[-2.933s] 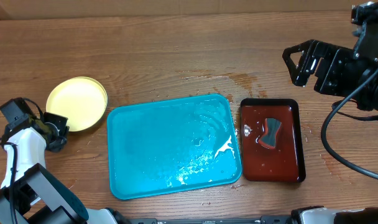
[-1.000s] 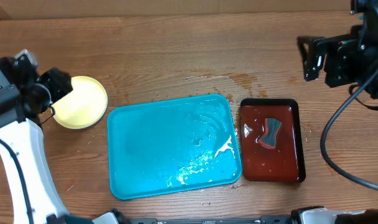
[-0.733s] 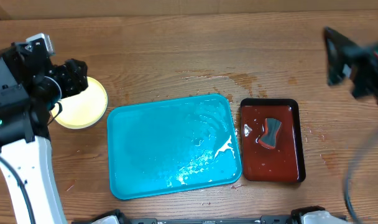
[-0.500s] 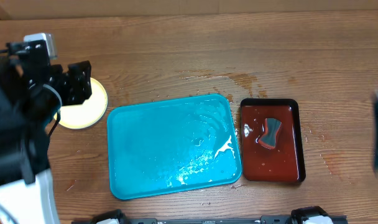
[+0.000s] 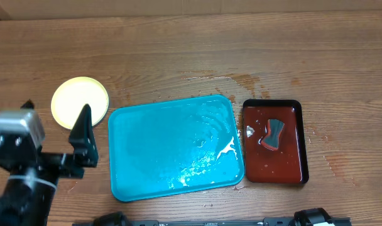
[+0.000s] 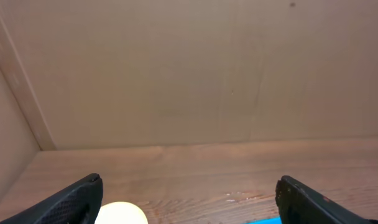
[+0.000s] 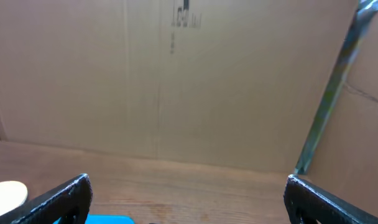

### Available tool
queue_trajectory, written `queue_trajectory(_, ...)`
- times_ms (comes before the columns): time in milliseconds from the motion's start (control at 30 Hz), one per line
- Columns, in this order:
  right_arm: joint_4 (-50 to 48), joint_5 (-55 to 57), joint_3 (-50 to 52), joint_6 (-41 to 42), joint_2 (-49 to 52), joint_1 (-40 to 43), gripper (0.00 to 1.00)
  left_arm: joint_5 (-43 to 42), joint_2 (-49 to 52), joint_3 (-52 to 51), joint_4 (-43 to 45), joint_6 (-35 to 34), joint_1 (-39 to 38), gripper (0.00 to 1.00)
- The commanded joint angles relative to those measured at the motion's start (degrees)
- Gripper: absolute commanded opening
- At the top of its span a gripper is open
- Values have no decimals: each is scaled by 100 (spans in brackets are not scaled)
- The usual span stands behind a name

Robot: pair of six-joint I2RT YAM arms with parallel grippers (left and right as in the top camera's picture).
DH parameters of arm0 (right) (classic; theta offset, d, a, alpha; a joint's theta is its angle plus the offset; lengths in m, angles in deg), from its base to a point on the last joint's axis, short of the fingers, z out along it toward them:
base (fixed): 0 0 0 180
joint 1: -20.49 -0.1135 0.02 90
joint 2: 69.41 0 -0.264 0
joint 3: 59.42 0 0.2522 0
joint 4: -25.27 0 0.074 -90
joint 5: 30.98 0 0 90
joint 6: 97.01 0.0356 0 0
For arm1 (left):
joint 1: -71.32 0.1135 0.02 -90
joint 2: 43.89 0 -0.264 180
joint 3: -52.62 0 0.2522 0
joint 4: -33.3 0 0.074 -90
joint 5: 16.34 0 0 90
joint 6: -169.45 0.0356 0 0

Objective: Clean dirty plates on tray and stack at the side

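The plates [image 5: 81, 102] show from overhead as one pale yellow disc on the wood, left of the turquoise tray [image 5: 175, 147]. I cannot tell how many lie there. The tray holds only water and white foam streaks. My left gripper [image 6: 192, 199] is open and empty, raised at the left; one of its fingers [image 5: 85, 135] shows overhead, just in front of the plates. In the left wrist view the plates [image 6: 120, 213] peek in at the bottom edge. My right gripper [image 7: 189, 199] is open and empty, and does not show overhead.
A dark red-brown tray [image 5: 290, 110] stands right of the turquoise one, with a grey sponge [image 5: 274, 134] in it. Wet patches [image 5: 241, 80] mark the wood behind the trays. Cardboard walls [image 6: 189, 68] close off the back and sides.
My left arm has risen from beside the plates, its jaws opening wider. My right arm has pulled out of the overhead view. The plates stay put.
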Motion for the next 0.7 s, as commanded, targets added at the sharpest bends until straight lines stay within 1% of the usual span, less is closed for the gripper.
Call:
queue_trajectory(0, 66, -531, -33, -168, -439, 42, 100, -85, -2, 33, -50, 101, -22, 90)
queue_trajectory(133, 164, -590, -33, 90, -697, 42, 100, -125, 2, 33, -166, 101, -22, 93)
queue_trajectory(200, 162, -553, -24, 411, -750, 42, 100, -125, 2, 33, -166, 101, -22, 94)
queue_trajectory(267, 164, -466, -22, 614, -750, 42, 100, -125, 2, 33, -164, 98, -22, 100)
queue_trajectory(667, 162, -442, -7, 610, -750, 42, 100, -120, 2, 33, -162, 44, -22, 100)
